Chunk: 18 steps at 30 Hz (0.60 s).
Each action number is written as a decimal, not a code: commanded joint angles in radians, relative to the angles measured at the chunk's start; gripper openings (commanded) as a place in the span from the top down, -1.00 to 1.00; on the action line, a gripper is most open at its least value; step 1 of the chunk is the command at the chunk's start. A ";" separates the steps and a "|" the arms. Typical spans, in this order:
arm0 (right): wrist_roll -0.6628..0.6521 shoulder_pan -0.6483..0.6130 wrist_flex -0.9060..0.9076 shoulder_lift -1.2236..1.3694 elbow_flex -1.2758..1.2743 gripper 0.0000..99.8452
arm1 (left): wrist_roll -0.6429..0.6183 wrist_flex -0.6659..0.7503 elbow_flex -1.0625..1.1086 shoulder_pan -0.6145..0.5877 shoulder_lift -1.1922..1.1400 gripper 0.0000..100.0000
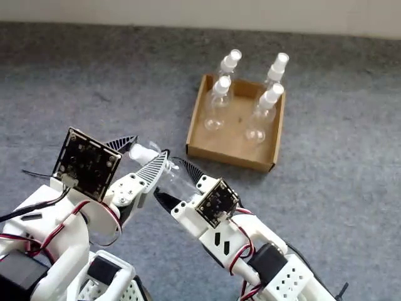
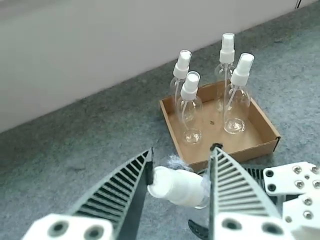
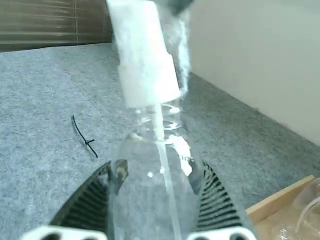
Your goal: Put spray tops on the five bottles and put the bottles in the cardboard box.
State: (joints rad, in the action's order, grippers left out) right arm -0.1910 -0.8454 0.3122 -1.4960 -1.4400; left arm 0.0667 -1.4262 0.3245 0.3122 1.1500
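A clear bottle (image 1: 178, 180) lies tilted above the carpet, and my right gripper (image 1: 177, 183) is shut on its body (image 3: 155, 190). My left gripper (image 1: 149, 147) is part open around a white spray top (image 2: 172, 186) at the bottle's mouth. The spray top (image 3: 145, 60) sits just over the threaded neck, with its thin tube running down inside the bottle. Past both grippers the cardboard box (image 1: 229, 155) holds several upright bottles (image 1: 220, 94) with spray tops on. These capped bottles (image 2: 190, 100) stand in the box (image 2: 240, 152) in the left wrist view too.
Grey carpet covers the whole work surface. A black cable tie (image 3: 85, 136) lies loose on it. A pale wall runs behind the box. Bare carpet lies to the left and right of the box.
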 commanded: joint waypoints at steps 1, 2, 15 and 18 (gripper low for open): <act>0.009 0.013 -0.016 -0.018 0.012 0.99 | 0.043 -0.008 -0.074 -0.019 -0.004 0.66; 0.009 0.013 -0.016 -0.018 0.012 0.99 | 0.063 -0.009 -0.088 -0.053 -0.004 0.66; 0.009 0.015 -0.016 -0.018 0.012 0.99 | 0.121 -0.009 -0.079 -0.386 -0.004 0.66; 0.009 0.013 -0.016 -0.018 0.012 0.99 | 0.126 -0.006 -0.015 -0.426 -0.004 0.66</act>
State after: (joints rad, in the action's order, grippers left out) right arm -0.1910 -0.8439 0.3122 -1.4960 -1.4400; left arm 0.1772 -1.4308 0.2693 -0.0575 1.1500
